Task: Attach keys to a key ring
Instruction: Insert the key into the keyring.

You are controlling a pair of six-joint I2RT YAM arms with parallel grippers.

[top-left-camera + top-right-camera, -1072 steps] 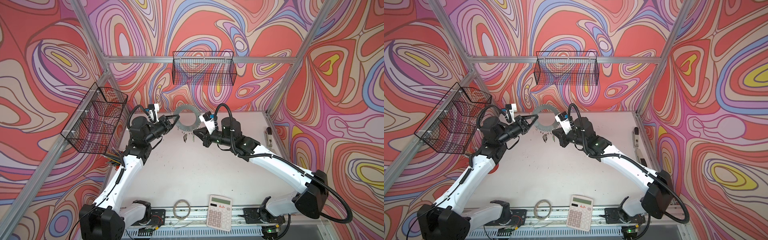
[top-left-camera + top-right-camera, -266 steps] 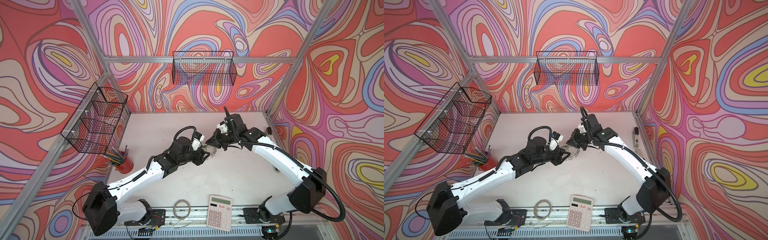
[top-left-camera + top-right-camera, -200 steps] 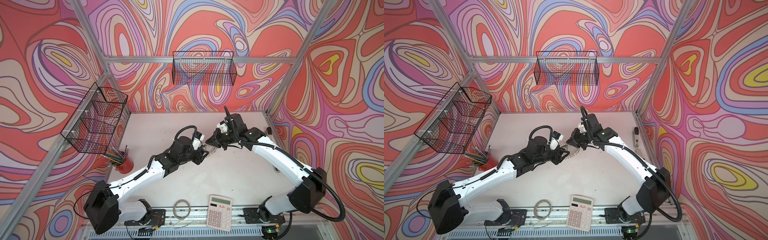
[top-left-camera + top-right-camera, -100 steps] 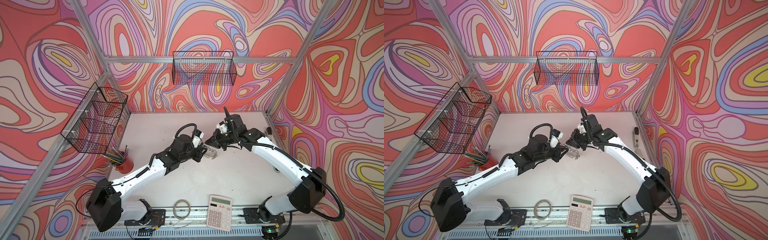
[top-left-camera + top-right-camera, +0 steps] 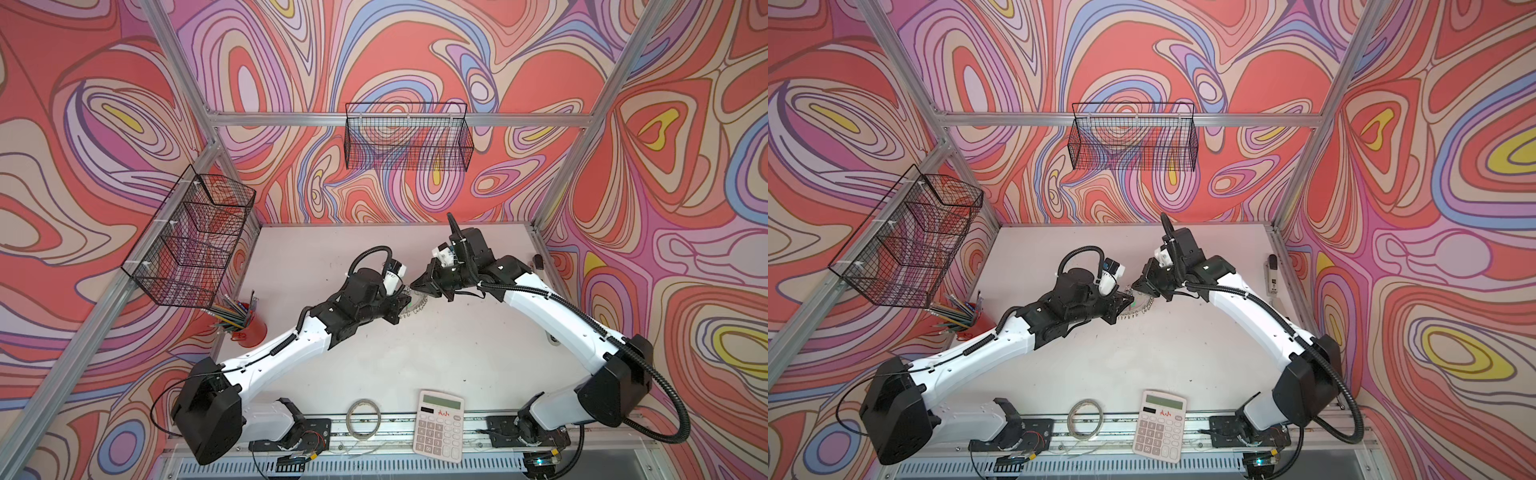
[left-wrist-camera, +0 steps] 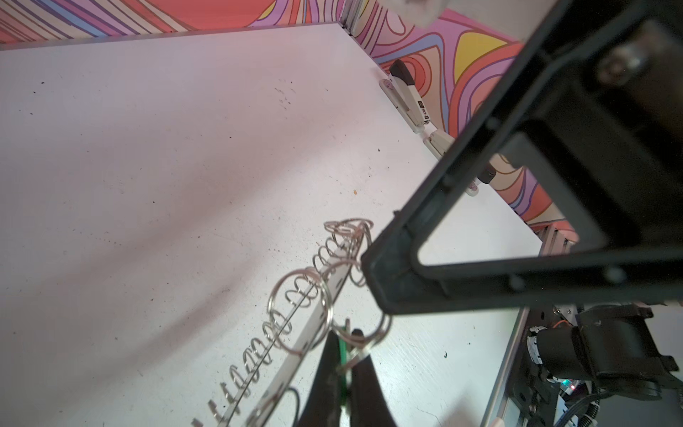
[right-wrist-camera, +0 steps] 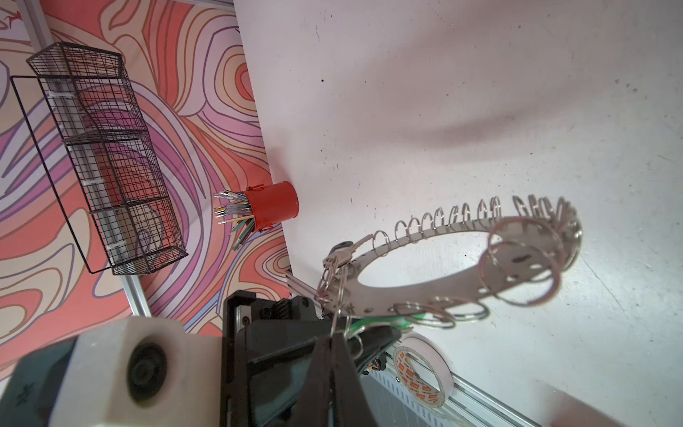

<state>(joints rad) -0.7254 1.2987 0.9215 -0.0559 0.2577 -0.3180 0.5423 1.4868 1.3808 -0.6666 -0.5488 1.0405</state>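
My left gripper (image 6: 345, 366) is clenched on the green-tagged key (image 6: 343, 351), gripping its green tag edge-on. My right gripper (image 7: 334, 342) is pinched tight on a thin wire loop at the rim of the key ring (image 7: 425, 288), and in both top views the two sets of fingertips almost meet. The key ring reaches away from my right fingertips, tilted, with the green tag against its near rim beside them and the black-tagged key (image 7: 345, 247) among the rim's clips close to my left gripper
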